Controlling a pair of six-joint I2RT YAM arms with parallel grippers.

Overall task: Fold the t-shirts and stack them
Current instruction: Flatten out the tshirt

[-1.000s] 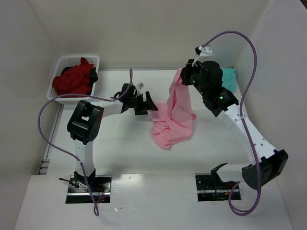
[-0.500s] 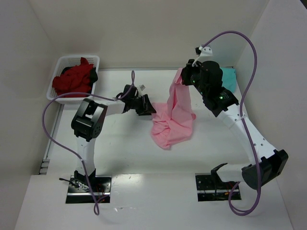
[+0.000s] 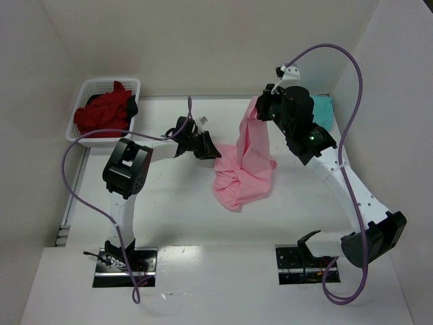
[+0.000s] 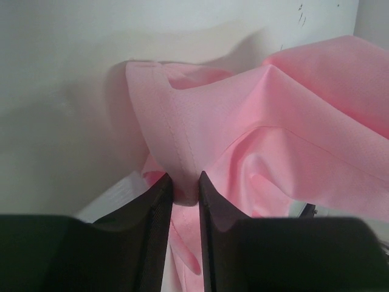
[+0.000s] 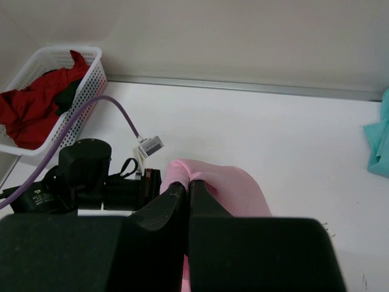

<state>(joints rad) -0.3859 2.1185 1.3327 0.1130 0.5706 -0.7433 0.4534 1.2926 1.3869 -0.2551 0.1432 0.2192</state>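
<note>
At 1 o'clock over the surface (image 3: pixel 176 203), my right gripper (image 3: pixel 258 112) is clamped on the top of the pink t-shirt (image 3: pixel 247 162), which hangs down with its lower part heaped on the surface. My left gripper (image 3: pixel 208 149) is at its 9 o'clock edge, fingers nearly together around a hemmed fold; I cannot tell whether they pinch it. Dark red t-shirts (image 3: pixel 101 116) fill the white basket (image 3: pixel 95 83) at 10 o'clock. At 2 o'clock the teal t-shirt (image 3: pixel 323 110) is mostly hidden behind my right arm.

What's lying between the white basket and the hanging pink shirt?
Only the left arm, its pincer at the pink shirt; the table is otherwise bare. Top view shows it.
</note>
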